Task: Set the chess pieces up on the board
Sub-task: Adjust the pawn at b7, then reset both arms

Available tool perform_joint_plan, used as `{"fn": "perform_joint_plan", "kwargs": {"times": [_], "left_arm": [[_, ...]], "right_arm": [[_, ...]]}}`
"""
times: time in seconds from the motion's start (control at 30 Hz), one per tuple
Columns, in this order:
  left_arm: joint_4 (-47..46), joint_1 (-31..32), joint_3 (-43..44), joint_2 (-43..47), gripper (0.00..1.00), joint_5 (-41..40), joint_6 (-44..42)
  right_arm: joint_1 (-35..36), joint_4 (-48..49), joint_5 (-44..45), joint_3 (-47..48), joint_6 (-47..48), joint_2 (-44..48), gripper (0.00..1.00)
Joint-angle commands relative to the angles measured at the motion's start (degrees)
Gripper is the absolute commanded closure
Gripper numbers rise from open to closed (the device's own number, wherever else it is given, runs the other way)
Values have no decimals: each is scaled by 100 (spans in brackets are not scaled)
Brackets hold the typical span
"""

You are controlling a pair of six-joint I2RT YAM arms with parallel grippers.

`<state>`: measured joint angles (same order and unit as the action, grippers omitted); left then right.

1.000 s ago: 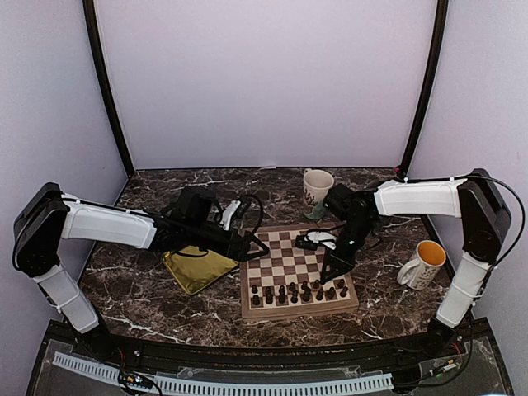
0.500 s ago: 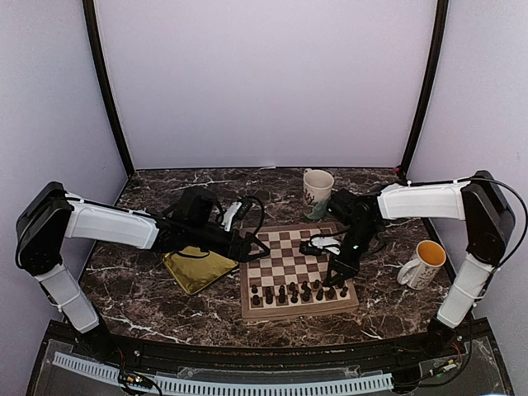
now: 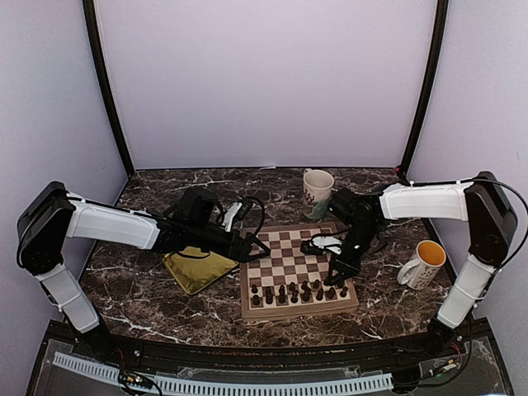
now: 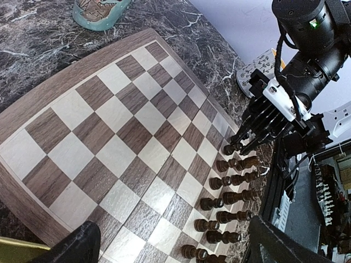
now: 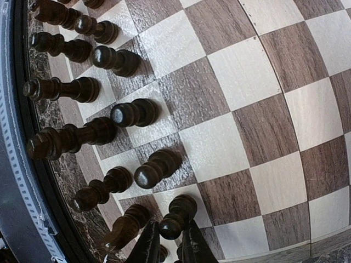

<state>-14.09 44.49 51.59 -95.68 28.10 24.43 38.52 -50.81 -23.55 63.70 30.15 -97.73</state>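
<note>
The board (image 3: 285,256) lies at the table's middle, also seen from the left wrist (image 4: 109,126) and right wrist (image 5: 247,120). Dark chess pieces (image 3: 297,291) stand in two rows along its near edge (image 4: 230,181) (image 5: 82,90). My right gripper (image 3: 340,272) (image 5: 171,241) is down at the right end of those rows, its two fingers pressed on either side of the head of a standing pawn (image 5: 178,216). My left gripper (image 3: 252,246) (image 4: 181,246) hangs open over the board's left edge, holding nothing.
A shiny gold tray (image 3: 198,268) lies left of the board under the left arm. A patterned white mug (image 3: 318,188) stands behind the board, its base showing in the left wrist view (image 4: 98,8). A yellow-lined mug (image 3: 422,264) stands at the right.
My right gripper shifted slightly right and lower along the front rows and its fingers drew in around the pawn's head. The left arm has barely moved.
</note>
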Motion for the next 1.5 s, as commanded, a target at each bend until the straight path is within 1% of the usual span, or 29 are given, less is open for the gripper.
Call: {"fn": "perform_joint_plan", "kwargs": {"times": [0.0,0.23,0.33,0.5,0.67,0.87,0.97,1.03,1.2,1.33,1.43,1.47], "left_arm": [[-107,16,16,-8,3,91,18],[-130,16,17,-32,3,110,45],[-130,16,4,-27,3,117,49],[-72,16,36,-3,3,108,3],[422,18,220,153,3,-65,-322],[1538,13,668,441,3,-555,-907],[2430,8,1104,678,3,-1129,-1230],[2926,-6,1394,865,2,-1895,-1485],[3822,-150,2045,1201,1,-3348,-2057],[3922,-232,2249,1382,1,-4698,-2164],[3609,-262,2208,1559,1,-5549,-2133],[3467,-273,2181,1629,1,-5781,-2168]], "right_arm": [[34,1,53,-105,50,201,85],[37,1,55,-125,51,176,85],[37,14,52,-109,28,192,81],[32,-60,-29,51,27,228,77],[-33,-248,-89,195,113,316,75],[-341,-577,-225,587,342,495,74],[-626,-826,-394,824,513,591,73],[-864,-869,-364,934,564,873,72],[-1569,-655,-210,1032,468,1432,70],[-2179,89,-19,774,-10,2037,68],[-2605,878,230,544,-483,2566,64],[-2730,1077,315,512,-609,2728,61]]}}
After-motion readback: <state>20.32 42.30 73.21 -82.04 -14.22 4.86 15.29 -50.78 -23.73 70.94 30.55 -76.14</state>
